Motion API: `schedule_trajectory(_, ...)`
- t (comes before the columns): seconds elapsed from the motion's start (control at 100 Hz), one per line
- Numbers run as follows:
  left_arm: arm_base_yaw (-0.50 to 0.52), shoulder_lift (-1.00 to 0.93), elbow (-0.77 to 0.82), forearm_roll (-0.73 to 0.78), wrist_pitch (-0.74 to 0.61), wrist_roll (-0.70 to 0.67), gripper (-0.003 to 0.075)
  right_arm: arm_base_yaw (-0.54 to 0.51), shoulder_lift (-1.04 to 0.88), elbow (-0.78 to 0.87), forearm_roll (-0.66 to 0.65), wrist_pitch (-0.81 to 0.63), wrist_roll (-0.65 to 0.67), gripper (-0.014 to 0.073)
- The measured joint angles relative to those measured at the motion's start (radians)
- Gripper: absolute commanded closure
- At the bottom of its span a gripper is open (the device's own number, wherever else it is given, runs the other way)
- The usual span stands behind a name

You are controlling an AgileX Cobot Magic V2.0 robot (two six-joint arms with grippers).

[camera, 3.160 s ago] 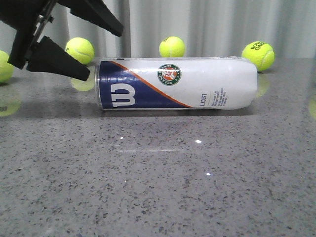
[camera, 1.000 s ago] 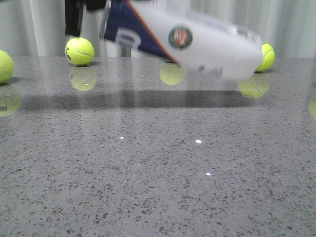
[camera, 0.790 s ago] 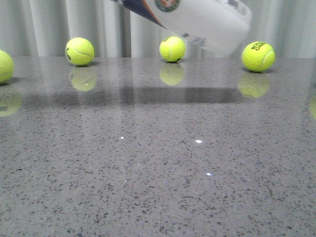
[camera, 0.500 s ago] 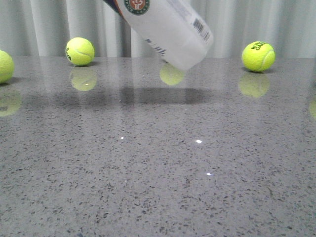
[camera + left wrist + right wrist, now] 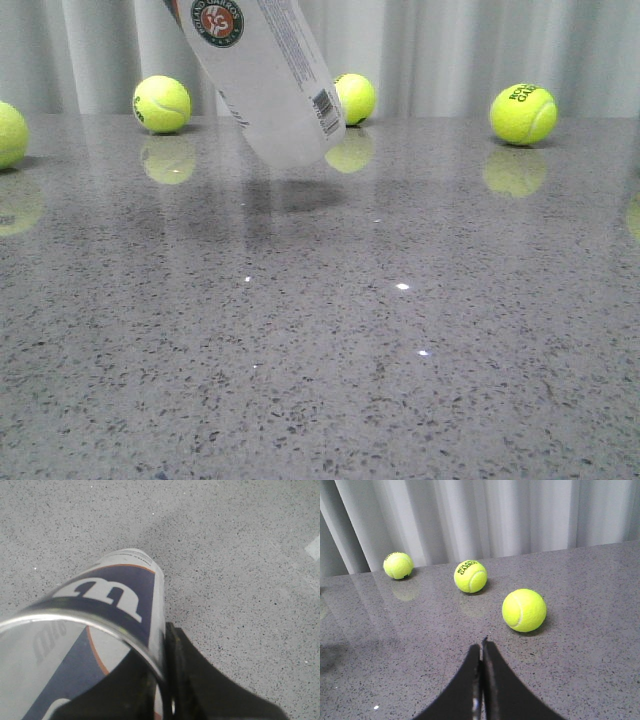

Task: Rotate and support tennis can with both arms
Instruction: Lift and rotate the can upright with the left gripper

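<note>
The tennis can hangs tilted above the grey table, its white end lowest and clear of the surface, its upper part out of the front view. No ball can be seen through its open end. The left gripper seems clamped on its silver rim. The right gripper has its jaws together, holding nothing. Beyond the can lie loose tennis balls, one just behind it.
</note>
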Motion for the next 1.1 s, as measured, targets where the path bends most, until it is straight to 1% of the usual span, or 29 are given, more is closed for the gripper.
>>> schedule_trajectory(0.26,-0.004,0.000,0.000,0.038,0.002,-0.006,0.0741,0.000,0.000,0.000,0.000,0.000,0.000,0.0658)
schedule_trajectory(0.86,-0.004,0.055,-0.002,0.058,0.002,-0.006,0.0736,0.000,0.000,0.000,0.000,0.000,0.000,0.0658)
schedule_trajectory(0.91,-0.004,0.055,-0.002,0.059,0.002,-0.006,0.0717,0.000,0.000,0.000,0.000,0.000,0.000,0.0658)
schedule_trajectory(0.96,-0.004,0.055,-0.002,0.061,0.002,-0.006,0.0682,0.000,0.000,0.000,0.000,0.000,0.000,0.0658)
schedule_trajectory(1.1,-0.004,0.055,-0.002,0.063,0.002,-0.006,0.0547,0.000,0.000,0.000,0.000,0.000,0.000,0.0658)
